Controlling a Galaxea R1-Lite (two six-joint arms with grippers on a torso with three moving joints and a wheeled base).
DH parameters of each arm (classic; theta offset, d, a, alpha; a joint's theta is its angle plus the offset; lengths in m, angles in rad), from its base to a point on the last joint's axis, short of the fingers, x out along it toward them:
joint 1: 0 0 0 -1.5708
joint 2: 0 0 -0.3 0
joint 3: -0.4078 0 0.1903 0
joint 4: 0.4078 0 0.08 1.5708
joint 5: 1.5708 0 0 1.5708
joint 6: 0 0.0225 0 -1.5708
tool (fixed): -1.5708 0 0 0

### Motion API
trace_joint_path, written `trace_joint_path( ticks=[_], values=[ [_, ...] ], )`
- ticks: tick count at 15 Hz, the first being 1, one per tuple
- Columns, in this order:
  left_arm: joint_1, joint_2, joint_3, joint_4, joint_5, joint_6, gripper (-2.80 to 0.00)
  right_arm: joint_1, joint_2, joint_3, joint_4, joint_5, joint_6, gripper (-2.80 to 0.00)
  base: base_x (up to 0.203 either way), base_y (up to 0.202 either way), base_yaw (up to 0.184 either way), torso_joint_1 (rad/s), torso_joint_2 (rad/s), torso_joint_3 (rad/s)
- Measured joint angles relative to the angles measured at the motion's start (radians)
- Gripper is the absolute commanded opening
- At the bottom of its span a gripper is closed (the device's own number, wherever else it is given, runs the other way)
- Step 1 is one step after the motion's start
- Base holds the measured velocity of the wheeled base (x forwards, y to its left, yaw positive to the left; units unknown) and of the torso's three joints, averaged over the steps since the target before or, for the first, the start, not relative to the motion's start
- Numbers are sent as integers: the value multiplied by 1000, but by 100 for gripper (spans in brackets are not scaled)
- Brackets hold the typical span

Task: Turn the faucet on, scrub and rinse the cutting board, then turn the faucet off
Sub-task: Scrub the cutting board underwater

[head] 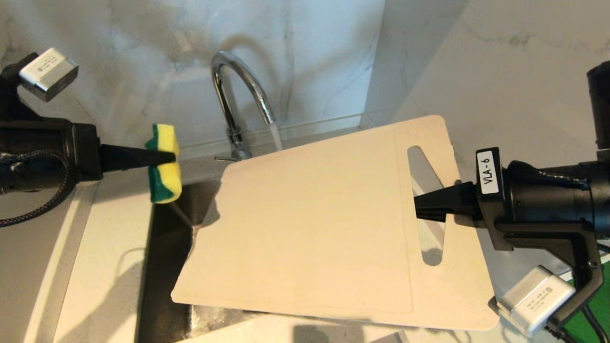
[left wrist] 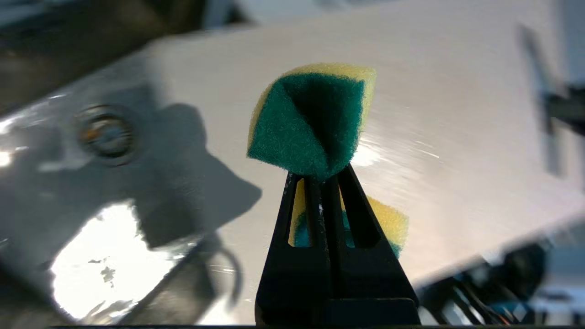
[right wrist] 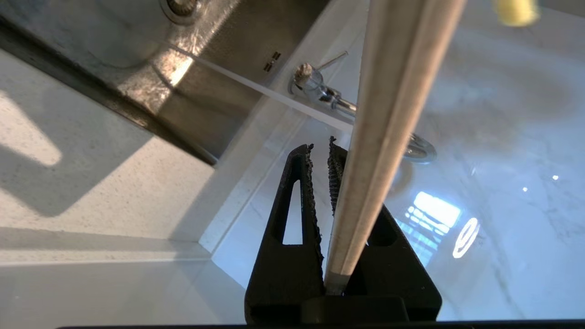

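The chrome faucet (head: 237, 95) stands behind the sink with a stream of water (head: 276, 136) running from its spout. My right gripper (head: 421, 207) is shut on the cream cutting board (head: 310, 224) at the strip beside its handle slot and holds it tilted over the sink. In the right wrist view the cutting board (right wrist: 388, 114) shows edge-on, pinched between the right gripper's (right wrist: 320, 144) fingers. My left gripper (head: 171, 156) is shut on a green-and-yellow sponge (head: 164, 162), in the air left of the faucet and apart from the board. In the left wrist view the sponge (left wrist: 311, 123) bulges past the left gripper's (left wrist: 320, 176) tips.
The steel sink (head: 167, 247) lies under the board, its drain (left wrist: 107, 135) showing in the left wrist view. White counter (head: 105, 267) runs along the sink's left side, and marble walls rise behind and to the right. A green flat board (head: 593, 309) shows at the lower right edge.
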Motion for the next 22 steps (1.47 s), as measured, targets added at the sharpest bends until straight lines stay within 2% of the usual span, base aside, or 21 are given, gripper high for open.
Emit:
trace_joint_path(
  ticks=[4,6,7,10,14,17,22],
  values=[
    [-381,35,-101,51,237,-18,-280,0,4,8,-21,7,1,-280,0,0,0,0,0,0],
    [-490,92,-130,57,326,-25,-280,0,3,11,-22,10,2,-280,0,0,0,0,0,0],
    [-515,113,-135,58,337,-28,-280,-1,3,14,-22,10,2,-280,0,0,0,0,0,0],
    [-543,160,-126,59,341,-30,-280,-2,3,18,-22,10,2,-280,0,0,0,0,0,0],
    [-532,192,-73,39,354,-18,-280,-2,3,23,-23,11,3,-280,0,0,0,0,0,0],
    [-500,214,2,-91,371,-5,-280,-3,2,26,-23,11,3,-280,0,0,0,0,0,0],
    [-444,224,81,-113,364,-3,-280,-4,3,29,-21,9,2,-280,0,0,0,0,0,0]
  ],
)
